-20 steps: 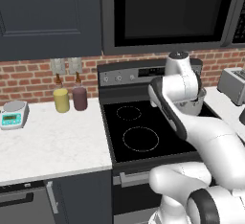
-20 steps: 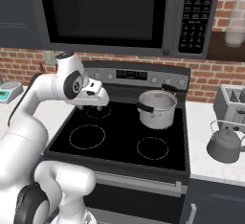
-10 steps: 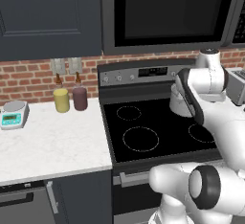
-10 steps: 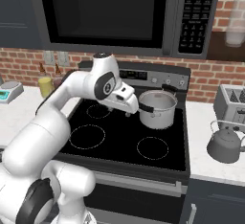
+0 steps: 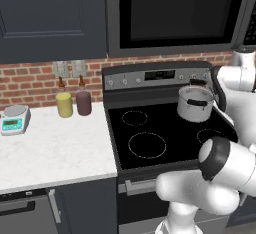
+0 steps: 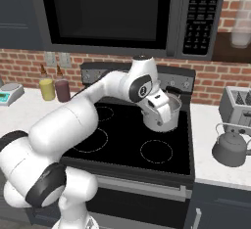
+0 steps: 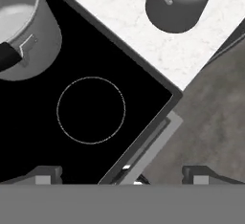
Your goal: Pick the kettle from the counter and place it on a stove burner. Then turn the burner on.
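In the right base view the kettle (image 6: 230, 147) sits at the right edge of the frame on the counter (image 6: 208, 167), below a toaster (image 6: 237, 106) and well apart from the black cooktop (image 6: 128, 137). The left base view leaves that stretch of counter out of frame, but shows the large stove burner (image 5: 147, 145) as a white circle at centre, with two jars (image 5: 73, 103) and a small scale (image 5: 13, 119) on the counter at left. In the right base view the gripper (image 6: 165, 106) hangs in front of the steel pot (image 6: 161, 117). The hand view looks down on a smaller outlined circle (image 7: 91, 110) at centre, the pot at upper left and the kettle (image 7: 179, 1) at the top edge. The fingertips (image 7: 45, 173) stand wide apart at the bottom corners, holding nothing.
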You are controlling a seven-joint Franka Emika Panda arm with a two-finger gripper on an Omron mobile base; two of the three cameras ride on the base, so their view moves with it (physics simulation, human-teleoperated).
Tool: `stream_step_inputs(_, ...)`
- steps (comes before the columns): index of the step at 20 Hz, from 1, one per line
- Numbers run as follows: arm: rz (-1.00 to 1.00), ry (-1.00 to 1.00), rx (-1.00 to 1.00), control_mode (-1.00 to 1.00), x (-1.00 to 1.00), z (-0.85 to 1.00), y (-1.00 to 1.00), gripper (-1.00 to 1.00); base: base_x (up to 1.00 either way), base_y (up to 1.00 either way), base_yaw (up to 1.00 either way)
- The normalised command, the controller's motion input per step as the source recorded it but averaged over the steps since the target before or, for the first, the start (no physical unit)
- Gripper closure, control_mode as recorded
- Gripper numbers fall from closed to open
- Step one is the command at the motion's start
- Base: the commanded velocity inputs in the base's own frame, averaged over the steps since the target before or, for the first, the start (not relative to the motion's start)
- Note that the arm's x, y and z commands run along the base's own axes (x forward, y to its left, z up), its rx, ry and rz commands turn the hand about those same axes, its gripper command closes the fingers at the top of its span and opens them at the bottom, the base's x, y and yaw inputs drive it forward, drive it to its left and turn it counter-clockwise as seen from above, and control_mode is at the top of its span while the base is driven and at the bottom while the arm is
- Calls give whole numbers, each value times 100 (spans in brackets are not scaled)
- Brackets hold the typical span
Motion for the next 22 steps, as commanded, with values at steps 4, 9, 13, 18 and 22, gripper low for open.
stream_step_inputs(4,-40,0,3,-100,16,0,-100,-100,0,0,0)
stream_step_inputs(9,-32,-1,3,-100,16,0,-90,-100,0,0,0)
stream_step_inputs(13,-25,0,2,-100,19,-1,-60,-100,0,0,0)
stream_step_inputs(18,-19,0,0,-100,16,-38,-33,-100,0,0,0)
stream_step_inputs(22,-10,0,0,-100,6,-52,-21,-100,0,0,0)
